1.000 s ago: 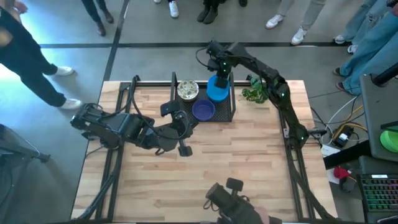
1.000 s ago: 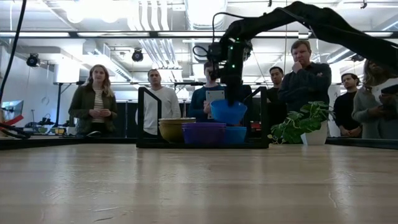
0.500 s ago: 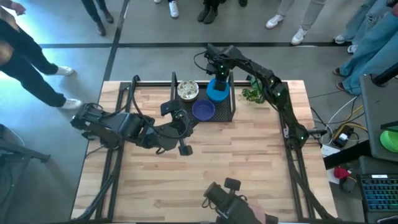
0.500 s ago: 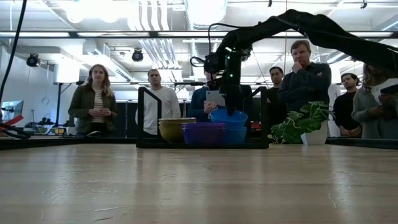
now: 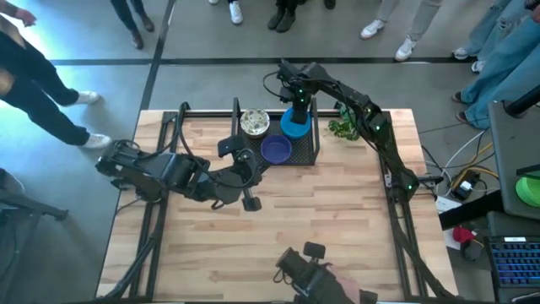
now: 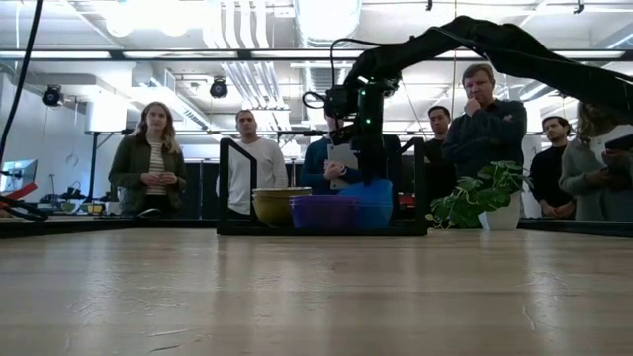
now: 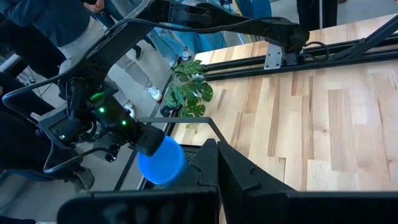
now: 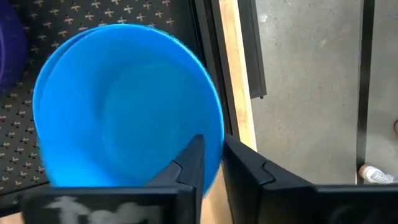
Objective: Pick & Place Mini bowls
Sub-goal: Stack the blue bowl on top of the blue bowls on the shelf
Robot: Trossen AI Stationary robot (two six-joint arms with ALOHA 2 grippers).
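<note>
blue bowl (image 8: 124, 106) stack's lower bowls hidden

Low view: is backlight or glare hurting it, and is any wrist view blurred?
Low view: ceiling lights glare, arm and tray read as silhouettes, table foreground soft. Right wrist view: blue bowl sharp, pincer base blurred. Left wrist view: near arm soft, plant clear.

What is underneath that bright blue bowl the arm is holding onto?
Another blue rim peeks out beneath the blue bowl, so it sits on a second one, inside the black mesh tray. Anything deeper in the stack is covered. The right gripper straddles the bowl's rim.
</note>
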